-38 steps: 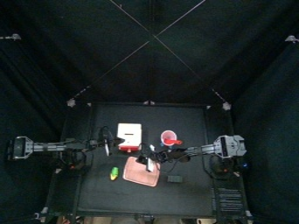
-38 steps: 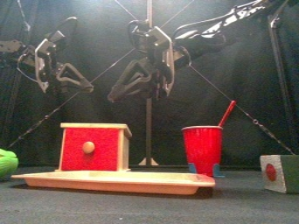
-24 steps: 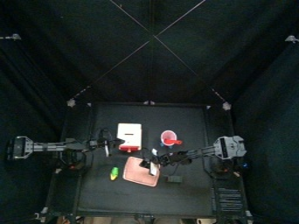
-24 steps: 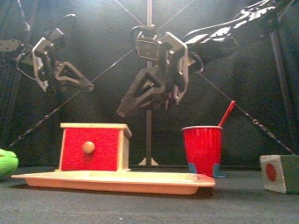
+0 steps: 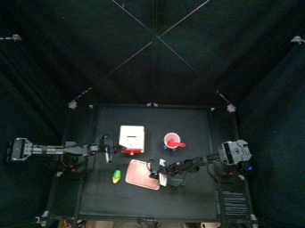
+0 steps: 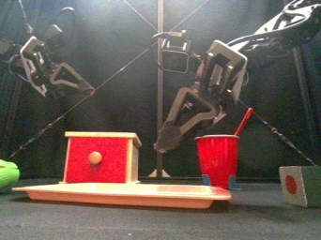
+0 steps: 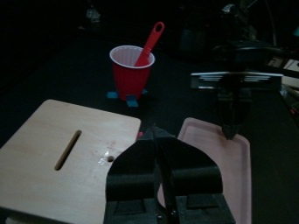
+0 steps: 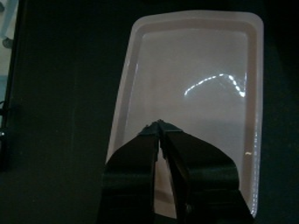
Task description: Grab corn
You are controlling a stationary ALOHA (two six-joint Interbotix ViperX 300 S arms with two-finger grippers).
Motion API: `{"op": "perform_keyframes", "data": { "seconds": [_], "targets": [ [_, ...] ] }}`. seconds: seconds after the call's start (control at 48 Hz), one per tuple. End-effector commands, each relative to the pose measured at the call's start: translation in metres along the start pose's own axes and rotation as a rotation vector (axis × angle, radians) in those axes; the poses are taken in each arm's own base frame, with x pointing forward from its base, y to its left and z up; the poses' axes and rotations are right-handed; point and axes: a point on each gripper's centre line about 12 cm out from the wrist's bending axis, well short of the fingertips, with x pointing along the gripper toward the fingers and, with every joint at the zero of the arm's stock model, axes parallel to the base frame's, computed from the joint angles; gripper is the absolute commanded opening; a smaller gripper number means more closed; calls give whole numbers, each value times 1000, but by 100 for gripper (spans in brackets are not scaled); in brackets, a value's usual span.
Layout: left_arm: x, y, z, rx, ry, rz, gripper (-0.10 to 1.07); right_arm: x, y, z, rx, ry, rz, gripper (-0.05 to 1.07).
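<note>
The corn (image 5: 116,176), a tiny yellow cob with a green end, lies on the table left of the pink tray (image 5: 145,181). In the front view only its green end (image 6: 7,175) shows at the left edge. My right gripper (image 5: 161,169) hangs shut and empty above the tray's right part; it also shows in the front view (image 6: 163,145) and the right wrist view (image 8: 158,129). My left gripper (image 5: 110,153) is shut and empty, raised above the wooden box's (image 7: 70,149) near edge, behind the corn. The corn is out of both wrist views.
A wooden box with a red front (image 6: 100,157) stands behind the tray (image 6: 119,193). A red cup (image 6: 217,159) holding a red stick stands to its right. A small green block with a red dot (image 6: 301,185) on its white end sits at the front right.
My right gripper has swung to the right and toward the front over the tray, and dropped lower. The left arm has barely moved. The corn has not moved.
</note>
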Motion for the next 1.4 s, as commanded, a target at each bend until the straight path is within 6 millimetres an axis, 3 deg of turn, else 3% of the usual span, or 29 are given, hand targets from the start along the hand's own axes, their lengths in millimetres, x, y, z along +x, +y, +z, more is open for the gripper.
{"op": "perform_keyframes", "data": {
  "seconds": [0.0, 0.167, 0.521, 0.917, 1.146, 1.375],
  "targets": [
    [1, -8, 3, 10, 6, -34, 34, -13, 6, 13, -5, -46, 19, 51],
    [3, -18, 4, 7, 76, -69, 46, -24, 8, 15, -7, -64, 24, 51],
    [5, -30, 10, -117, 349, -81, 89, -64, 2, 35, -4, -159, 21, 51],
    [5, -37, 27, -230, 636, -71, 90, -142, -34, 66, 54, -411, -1, 51],
    [0, -32, 34, -311, 764, 59, 90, -184, -51, 60, 67, -524, -28, 51],
    [-7, -29, 28, -471, 766, 301, 90, -214, -46, 48, 49, -591, -21, 51]
  ]
}}
